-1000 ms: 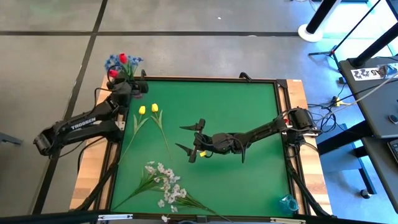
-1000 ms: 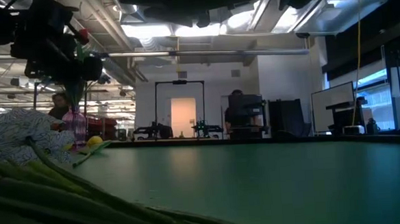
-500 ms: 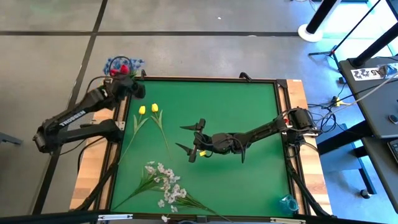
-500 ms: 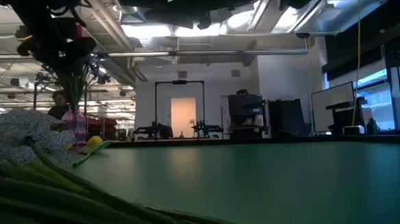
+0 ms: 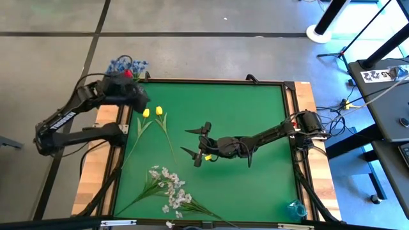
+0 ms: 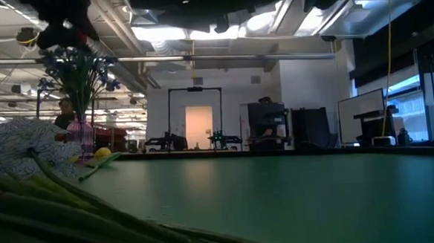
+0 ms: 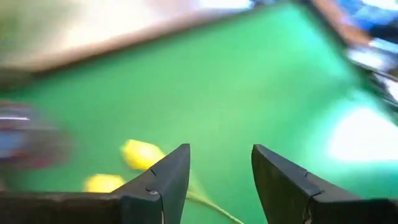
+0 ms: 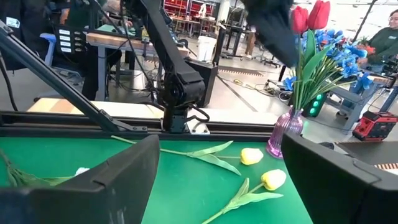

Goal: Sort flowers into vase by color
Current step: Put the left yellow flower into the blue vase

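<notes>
Green table (image 5: 255, 115) — left claw (image 7: 214, 180) released (empty) above yellow tulips (image 5: 152, 112), right claw (image 5: 197, 144) released.

No legible text, label, brand or number in any view except the brand TROSSEN on the left arm. Left arm (image 5: 64, 121) carries pale lettering along its link. A white sheet (image 5: 378, 75) with black printed patches lies on the dark bench at the right edge of the high view — the marks do not resolve into characters.
</notes>
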You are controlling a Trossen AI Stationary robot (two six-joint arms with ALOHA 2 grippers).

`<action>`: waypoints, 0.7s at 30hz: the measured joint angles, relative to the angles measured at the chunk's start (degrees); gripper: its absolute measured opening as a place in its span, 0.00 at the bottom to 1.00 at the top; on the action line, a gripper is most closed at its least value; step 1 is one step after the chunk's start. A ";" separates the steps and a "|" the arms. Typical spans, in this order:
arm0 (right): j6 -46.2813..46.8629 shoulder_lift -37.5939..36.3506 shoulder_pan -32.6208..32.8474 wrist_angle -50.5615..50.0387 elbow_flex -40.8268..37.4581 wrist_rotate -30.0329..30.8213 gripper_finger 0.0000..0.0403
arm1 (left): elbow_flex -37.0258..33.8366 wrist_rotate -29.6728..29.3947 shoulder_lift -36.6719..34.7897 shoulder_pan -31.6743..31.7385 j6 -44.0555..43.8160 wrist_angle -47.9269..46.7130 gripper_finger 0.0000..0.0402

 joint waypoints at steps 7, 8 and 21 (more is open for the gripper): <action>-0.10 0.00 0.00 -0.90 0.00 0.00 0.83 | -9.95 -1.23 -2.74 -16.41 -13.34 -4.14 0.42; -0.10 0.00 0.00 -1.03 0.00 0.00 0.83 | -12.56 -2.94 -2.71 -19.02 -16.20 -5.03 0.41; -0.12 0.00 -0.04 0.06 0.04 -0.11 0.83 | -24.37 -15.08 22.62 -28.22 -30.29 -2.26 0.41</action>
